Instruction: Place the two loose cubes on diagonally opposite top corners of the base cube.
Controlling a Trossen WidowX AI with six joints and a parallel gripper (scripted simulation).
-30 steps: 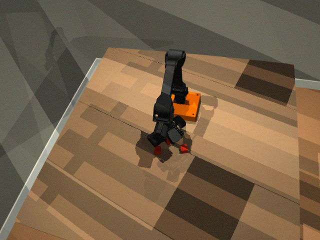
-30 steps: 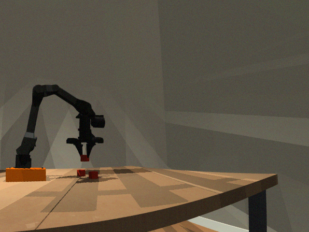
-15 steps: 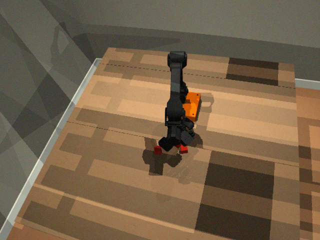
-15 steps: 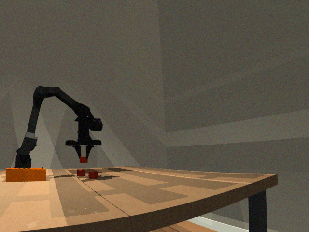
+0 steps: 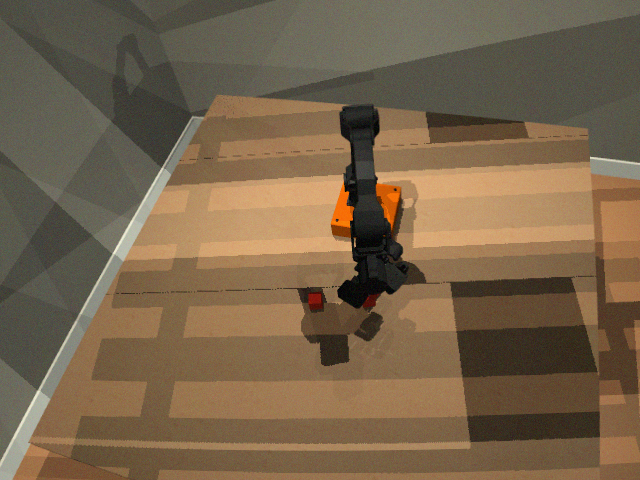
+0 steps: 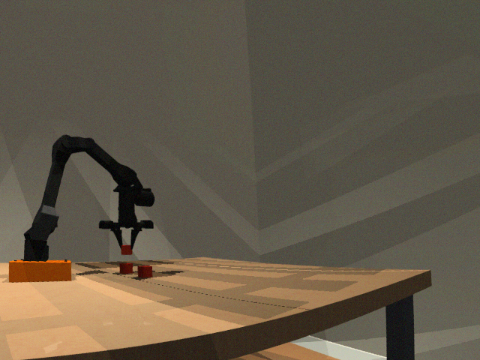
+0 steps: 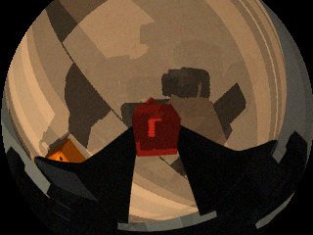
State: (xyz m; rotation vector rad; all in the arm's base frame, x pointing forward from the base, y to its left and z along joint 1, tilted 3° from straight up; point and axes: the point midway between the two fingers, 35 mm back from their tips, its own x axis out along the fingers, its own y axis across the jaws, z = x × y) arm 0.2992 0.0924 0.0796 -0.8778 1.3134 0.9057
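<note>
My gripper (image 6: 127, 247) (image 7: 155, 130) is shut on a red cube (image 6: 127, 250) (image 7: 168, 128), held in the air. In the exterior view it hangs above the farther table cube. A red cube (image 5: 315, 301) (image 6: 145, 271) stands on the table at the left in the top view; it does not show in the wrist view. The other table cube (image 5: 368, 304) (image 6: 126, 268) is partly covered by the gripper in the top view. Only a red corner (image 7: 151, 101) peeks past the held cube in the wrist view. Which table cube is the fixed base is not clear.
The orange arm base (image 5: 391, 198) (image 6: 40, 271) (image 7: 72, 150) stands behind the cubes in the top view. The wooden table (image 5: 258, 403) (image 6: 271, 313) carries shadows of the arm and gripper. Its edge and a dark leg (image 6: 400, 325) show in the exterior view.
</note>
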